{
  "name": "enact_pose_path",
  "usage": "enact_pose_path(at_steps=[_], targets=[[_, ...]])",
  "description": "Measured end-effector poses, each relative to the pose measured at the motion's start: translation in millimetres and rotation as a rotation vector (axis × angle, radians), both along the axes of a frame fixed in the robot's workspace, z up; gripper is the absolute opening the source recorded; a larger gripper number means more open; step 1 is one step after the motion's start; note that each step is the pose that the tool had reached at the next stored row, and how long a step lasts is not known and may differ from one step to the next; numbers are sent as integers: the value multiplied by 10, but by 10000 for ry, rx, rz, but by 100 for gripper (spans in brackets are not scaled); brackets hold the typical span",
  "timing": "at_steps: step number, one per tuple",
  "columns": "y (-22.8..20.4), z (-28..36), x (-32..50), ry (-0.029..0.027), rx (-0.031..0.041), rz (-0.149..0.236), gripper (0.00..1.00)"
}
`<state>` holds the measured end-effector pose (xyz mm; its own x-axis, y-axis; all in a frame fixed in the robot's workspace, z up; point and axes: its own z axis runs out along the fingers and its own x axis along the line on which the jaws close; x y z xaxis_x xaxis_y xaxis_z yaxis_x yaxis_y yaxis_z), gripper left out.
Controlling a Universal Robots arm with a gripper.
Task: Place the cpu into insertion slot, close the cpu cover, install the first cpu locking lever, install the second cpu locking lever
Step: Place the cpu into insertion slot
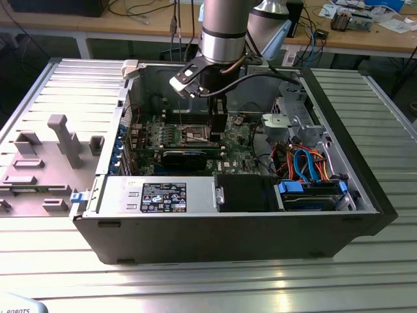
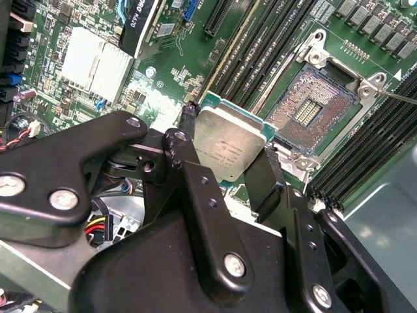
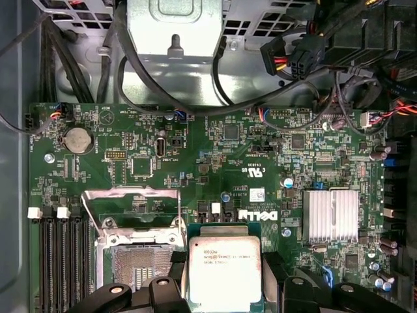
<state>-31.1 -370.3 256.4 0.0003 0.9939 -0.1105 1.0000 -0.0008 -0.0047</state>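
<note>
The gripper, jaws clamped on the cpu, hangs beside the open insertion slot; I'd keep the chip level and squared to it.

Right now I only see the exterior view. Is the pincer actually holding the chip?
Observer: Yes. In the second wrist view the pincer is shut on the chip, with a finger on each of two opposite edges.
Operator: Is the socket free?
Observer: In the first wrist view the socket is bare, with no chip in it.
Operator: Is the chip lined up over it?
Observer: No. In both wrist views it sits beside the socket, over the board.
</note>
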Motion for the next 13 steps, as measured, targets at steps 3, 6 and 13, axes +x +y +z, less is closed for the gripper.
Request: enact_pose_path(at_steps=[3, 6, 13], targets=[[0, -2, 0, 0, -6, -60, 54], [0, -2, 0, 0, -9, -99, 54], [0, -5, 0, 0, -18, -203, 54]])
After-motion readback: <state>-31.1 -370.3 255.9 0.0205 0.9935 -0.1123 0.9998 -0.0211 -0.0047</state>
